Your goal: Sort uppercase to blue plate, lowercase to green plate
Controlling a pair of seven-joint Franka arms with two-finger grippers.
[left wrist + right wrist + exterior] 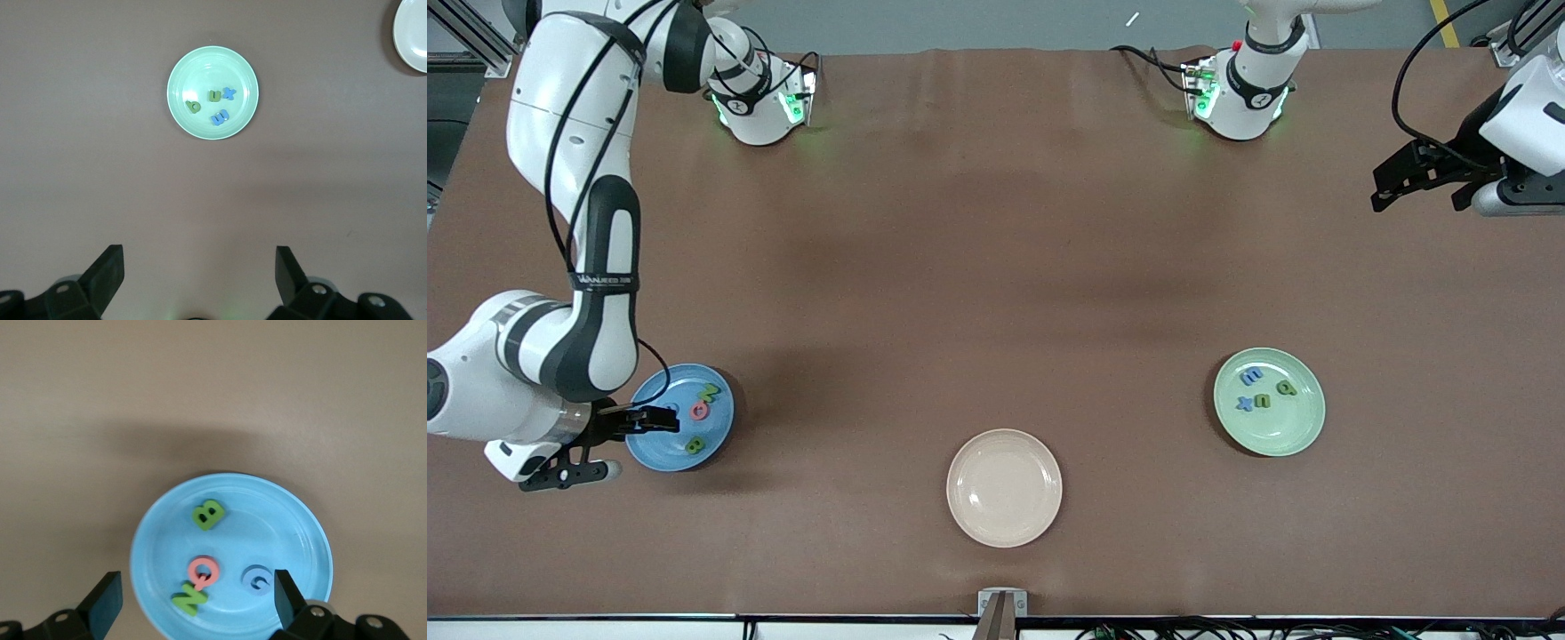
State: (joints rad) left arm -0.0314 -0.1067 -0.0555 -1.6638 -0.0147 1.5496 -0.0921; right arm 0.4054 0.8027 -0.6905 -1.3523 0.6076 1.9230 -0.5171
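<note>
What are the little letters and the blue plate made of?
The letters, like the green B and pink Q, look like soft matte foam: thick, flat-faced, no shine. The blue plate looks like glazed ceramic or hard plastic: smooth, with a raised rim and faint sheen. I can't tell which.

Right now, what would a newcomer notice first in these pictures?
The blue plate at the right arm's end holds four letters, with the open right gripper over it. The green plate toward the left arm's end holds four more. An empty cream plate lies between them, nearest the camera.
</note>
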